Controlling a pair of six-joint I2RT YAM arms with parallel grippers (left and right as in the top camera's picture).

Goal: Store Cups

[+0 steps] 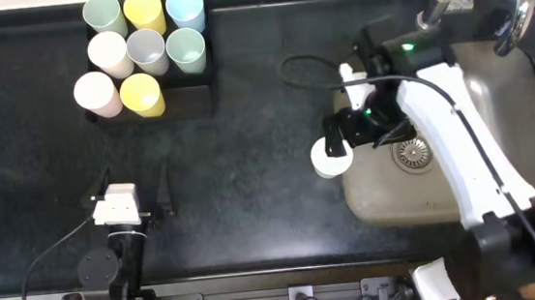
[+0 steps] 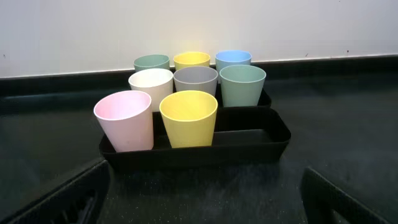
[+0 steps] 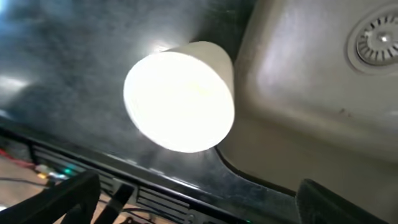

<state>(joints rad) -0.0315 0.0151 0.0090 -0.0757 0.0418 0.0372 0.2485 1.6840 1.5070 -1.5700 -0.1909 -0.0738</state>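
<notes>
Tray: black tray (image 2: 249, 149) at the far left of the dark counter (image 1: 250, 171). I read it as three rows of three slots.
Back row: sage cup (image 2: 152, 62), yellow cup (image 2: 191, 60), blue cup (image 2: 233, 58), all upright with mouths up.
Middle row: cream cup (image 2: 151, 84), grey cup (image 2: 195, 79), green cup (image 2: 242, 84), upright like the back row.
Front row: pink cup (image 2: 124, 118) and second yellow cup (image 2: 188, 117). The free slot (image 2: 252, 134) is at the right end, and I judge it the berth for the one cup left.
Loose cup: white cup (image 3: 180, 99) stands on the counter just beside the sink's rim, wide end toward the wrist camera, well apart from the tray.
Sink: steel sink (image 1: 464, 181) with its drain (image 1: 414, 154), to the right of the white cup.
Right gripper (image 3: 202, 199): hangs over the white cup, fingers spread wide and pinching nothing. By my judgement it is placed to come down on the cup.
Left gripper (image 1: 133, 186): well above the counter, facing the tray, fingers spread with nothing between them. It is well apart from the white cup and probably idle for this step.
Step judged: pick-up of the last cup, with eight of nine stored.
Watch: the white cup sits at the rim, so a glancing finger could tip it into the sink.
</notes>
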